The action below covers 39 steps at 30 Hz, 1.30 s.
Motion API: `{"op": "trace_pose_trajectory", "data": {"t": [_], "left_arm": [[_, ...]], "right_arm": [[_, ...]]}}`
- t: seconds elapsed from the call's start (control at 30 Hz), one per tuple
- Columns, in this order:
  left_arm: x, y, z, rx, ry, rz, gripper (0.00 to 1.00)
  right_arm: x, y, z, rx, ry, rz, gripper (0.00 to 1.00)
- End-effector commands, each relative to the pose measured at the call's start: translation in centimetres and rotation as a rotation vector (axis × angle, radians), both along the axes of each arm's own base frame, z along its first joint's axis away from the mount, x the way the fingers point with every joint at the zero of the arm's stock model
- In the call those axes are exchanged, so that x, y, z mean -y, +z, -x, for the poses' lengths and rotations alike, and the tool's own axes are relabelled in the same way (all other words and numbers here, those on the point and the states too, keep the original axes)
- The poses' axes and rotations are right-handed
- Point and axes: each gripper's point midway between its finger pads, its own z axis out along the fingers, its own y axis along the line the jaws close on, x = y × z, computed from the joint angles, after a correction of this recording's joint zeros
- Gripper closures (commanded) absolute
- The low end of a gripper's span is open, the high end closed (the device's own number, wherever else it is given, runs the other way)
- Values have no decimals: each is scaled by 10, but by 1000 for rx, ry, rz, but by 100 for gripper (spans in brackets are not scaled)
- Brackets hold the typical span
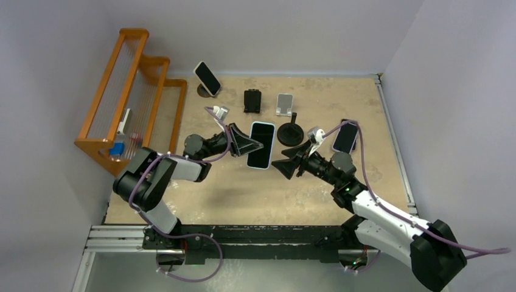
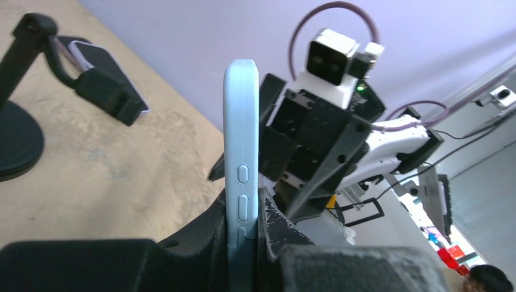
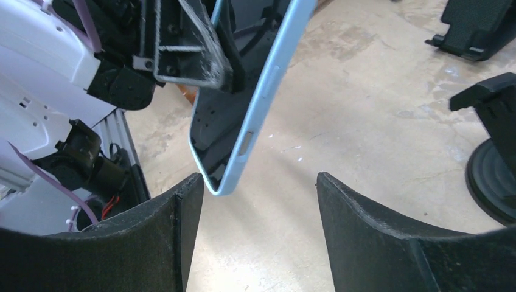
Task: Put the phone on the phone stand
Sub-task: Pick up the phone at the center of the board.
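Phone is off the table, held over mid-surface a bit toward the far edge, screen roughly up in top view. Light blue case.

L gripper: pinching phone across face and back, at 1 long edge. L wrist view shows the fingers clamped right by the side buttons.
R gripper: spread wide, nothing in it, mouth aimed at phone's right long edge. Not touching.

Handling (judgement): stiff slab, moderate weight, glass face so fragile if dropped. Case looks soft-ish and should give better grip than bare glass. An edge pinch leaves most of the body overhanging, so it could pivot in the jaws. Better hold is across both long edges mid-length, away from the buttons.

Stands: black round-base stand just right of phone, empty as far as I can tell, likely target. Small black stand and silver stand nearer far edge, both empty.

Other phones: 2nd phone propped near far-left corner; 3rd phone toward right edge, support unclear.

Containers: orange rack along left edge; a few small white, blue and red items on its low shelf, too small to ID.
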Motion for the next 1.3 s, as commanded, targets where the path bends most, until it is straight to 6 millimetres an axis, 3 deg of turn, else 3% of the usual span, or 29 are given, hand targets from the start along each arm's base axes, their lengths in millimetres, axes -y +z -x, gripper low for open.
{"op": "trace_pose_trajectory", "data": {"t": [0.0,0.4,0.7,0.83,1.0,1.13,1.27], "left_arm": [[-12,76,30,272,-49,163,100],[-8,84,36,326,-66,168,100],[-10,93,43,358,-80,174,100],[-12,100,50,389,-94,179,100],[-16,105,49,432,-121,154,66],[-22,108,39,447,-105,135,62],[-24,110,34,461,-103,130,77]], "right_arm": [[-17,29,5,102,77,-65,31],[-53,43,26,140,207,-112,37],[-62,40,25,126,231,-123,75],[-66,38,22,126,237,-121,99],[-64,38,19,140,220,-101,100],[-59,39,20,146,206,-80,100],[-55,39,22,149,197,-77,100]]}}
